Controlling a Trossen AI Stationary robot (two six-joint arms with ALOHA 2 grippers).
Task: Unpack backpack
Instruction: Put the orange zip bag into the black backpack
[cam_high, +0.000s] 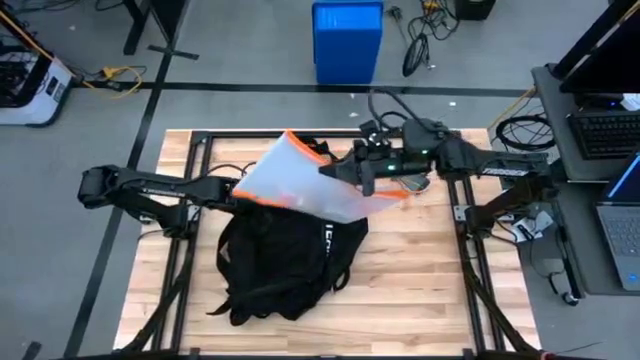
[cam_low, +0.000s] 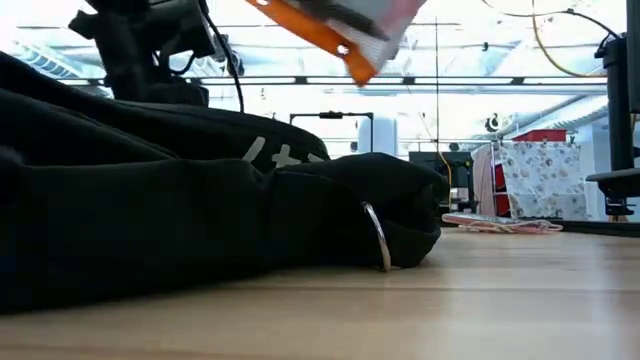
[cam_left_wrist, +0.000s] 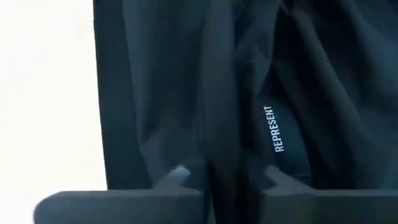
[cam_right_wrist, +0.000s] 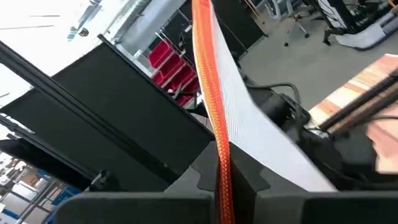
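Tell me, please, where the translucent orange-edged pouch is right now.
In the high view, the pouch is held off the table above the backpack, near the table's far middle, clamped in the right end effector.

**Materials and finishes**

Backpack (cam_high: 285, 265): black soft cloth, matt, creased into folds; white printed lettering (cam_left_wrist: 278, 129) on the fabric. A metal ring (cam_low: 377, 237) on it, shiny.

Pouch (cam_high: 300, 185): translucent whitish plastic sheet, finely ribbed in the right wrist view, with an orange woven-looking edge (cam_right_wrist: 211, 106); smooth, slight sheen.

Table (cam_high: 420, 290): pale wood planks, smooth, grain visible, light gloss at table level.

Right gripper (cam_right_wrist: 224, 186) and left gripper (cam_left_wrist: 214, 186): dark matt plastic fingers.

Bin (cam_high: 347, 40): blue plastic.
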